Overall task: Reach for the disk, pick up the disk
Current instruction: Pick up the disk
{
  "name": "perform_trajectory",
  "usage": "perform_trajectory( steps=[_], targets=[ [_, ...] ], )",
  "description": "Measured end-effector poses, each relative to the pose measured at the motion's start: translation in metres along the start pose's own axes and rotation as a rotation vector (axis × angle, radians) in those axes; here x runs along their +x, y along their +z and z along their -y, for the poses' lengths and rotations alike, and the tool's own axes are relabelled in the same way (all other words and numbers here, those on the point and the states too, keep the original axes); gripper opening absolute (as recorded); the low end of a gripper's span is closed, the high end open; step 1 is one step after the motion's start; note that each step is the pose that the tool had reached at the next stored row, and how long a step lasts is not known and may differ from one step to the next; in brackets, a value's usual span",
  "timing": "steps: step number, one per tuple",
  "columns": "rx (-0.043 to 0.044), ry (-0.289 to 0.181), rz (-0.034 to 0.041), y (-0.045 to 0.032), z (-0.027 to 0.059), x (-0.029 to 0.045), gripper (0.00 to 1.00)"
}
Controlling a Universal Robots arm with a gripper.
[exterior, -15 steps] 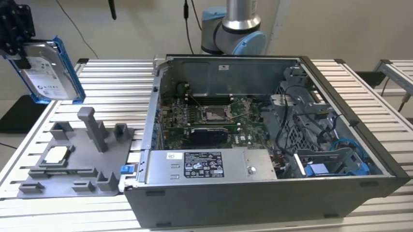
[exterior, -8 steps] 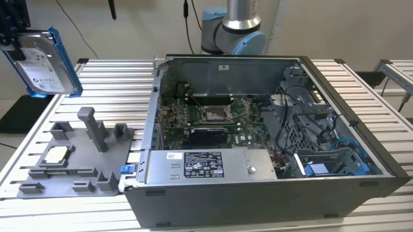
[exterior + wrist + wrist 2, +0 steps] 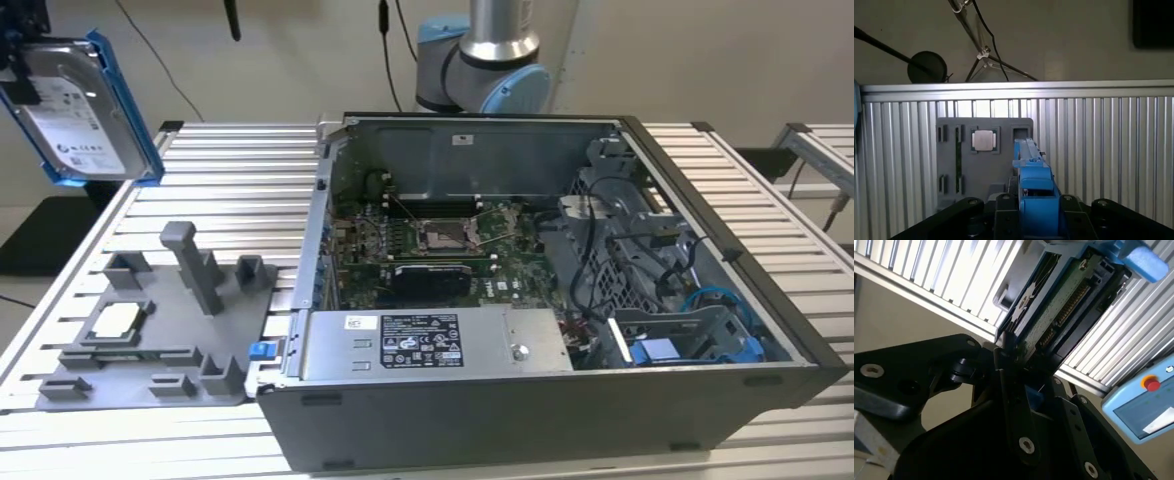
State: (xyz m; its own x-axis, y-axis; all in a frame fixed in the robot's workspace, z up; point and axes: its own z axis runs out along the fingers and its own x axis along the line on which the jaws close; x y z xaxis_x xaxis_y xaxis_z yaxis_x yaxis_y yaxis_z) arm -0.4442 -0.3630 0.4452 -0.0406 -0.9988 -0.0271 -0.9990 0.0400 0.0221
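Observation:
The disk (image 3: 83,108) hangs upright in the air at the exterior view's far left, well above the slatted table; its white label faces the camera and a blue frame runs round its edges. My gripper (image 3: 19,78) is shut on it at its upper edge. The second wrist view looks along the disk's green circuit-board side (image 3: 1061,300), clamped between the black fingers (image 3: 1004,365). In the first wrist view the disk (image 3: 1033,175) is edge-on, its blue frame gripped between the black finger links (image 3: 1004,207).
Below the disk a grey fixture tray (image 3: 160,340) holds a small square silver chip (image 3: 114,320) and upright posts (image 3: 194,265). An open computer case (image 3: 534,270) fills the table's middle. The arm's base (image 3: 487,60) stands behind it. A blue pendant (image 3: 1144,405) lies off the table.

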Motion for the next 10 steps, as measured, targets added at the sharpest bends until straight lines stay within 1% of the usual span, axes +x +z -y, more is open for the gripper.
perform_trajectory(
  steps=[6, 10],
  targets=[
    [-0.0001, 0.000, 0.0000, -0.0153, -0.0003, -0.0004, 0.00],
    [0.0000, 0.000, 0.0000, -0.0235, -0.0005, -0.0006, 0.00]
  ],
)
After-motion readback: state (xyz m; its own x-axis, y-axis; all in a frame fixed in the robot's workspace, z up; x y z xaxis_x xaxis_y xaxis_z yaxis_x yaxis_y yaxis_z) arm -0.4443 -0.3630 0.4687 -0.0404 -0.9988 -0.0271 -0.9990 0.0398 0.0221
